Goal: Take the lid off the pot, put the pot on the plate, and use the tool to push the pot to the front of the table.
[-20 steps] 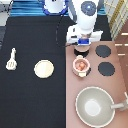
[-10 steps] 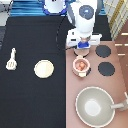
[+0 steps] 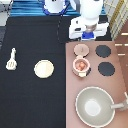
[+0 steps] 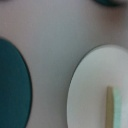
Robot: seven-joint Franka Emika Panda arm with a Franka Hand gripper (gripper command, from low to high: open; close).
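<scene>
The gripper [image 3: 89, 34] hangs over the far edge of the stove [image 3: 120, 85], at the exterior view's top. I cannot tell if it is released or clenched. The lid [image 3: 81, 50] is off and lies on the stove just below the gripper, apart from it. The open pot [image 3: 81, 65] sits right below the lid. Two burners [image 3: 102, 51] lie to their right. A big pan [image 3: 95, 106] sits at the bottom. On the black surface [image 3: 30, 100] to the left lie the plate [image 3: 44, 68] and, further left, the tool [image 3: 11, 59].
</scene>
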